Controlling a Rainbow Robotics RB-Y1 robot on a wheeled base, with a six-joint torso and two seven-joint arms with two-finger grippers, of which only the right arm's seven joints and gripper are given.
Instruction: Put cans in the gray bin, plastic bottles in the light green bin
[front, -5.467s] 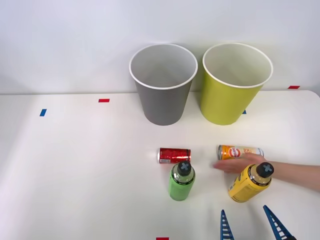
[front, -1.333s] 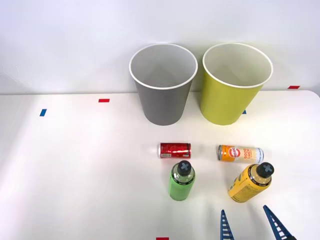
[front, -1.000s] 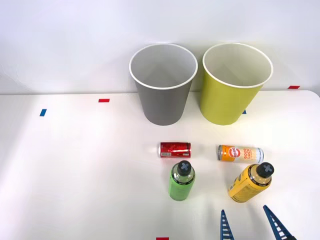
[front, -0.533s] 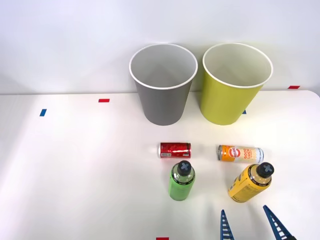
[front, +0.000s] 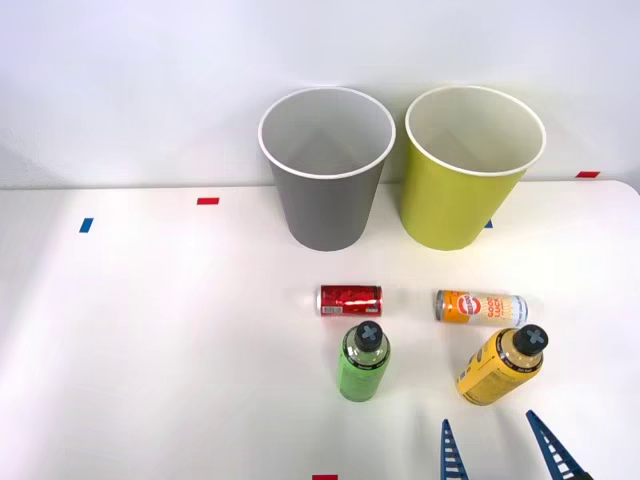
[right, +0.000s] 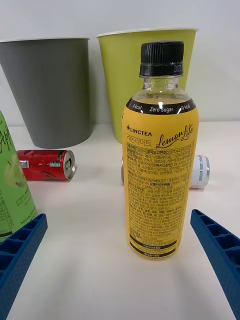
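Two bins stand at the back of the table: the gray bin on the left and the light green bin on the right. A red can and an orange-and-white can lie on their sides in front of them. Nearer stand the green-labelled bottle and the yellow-labelled bottle, both upright with black caps. My right gripper is open at the front edge, just short of the yellow bottle, holding nothing.
Small red and blue tape marks dot the white table. A white wall rises close behind the bins. The table's left half is bare.
A person's hand that lay by the orange-and-white can and yellow bottle 5.5 s ago has withdrawn. Over the last second nothing has moved.
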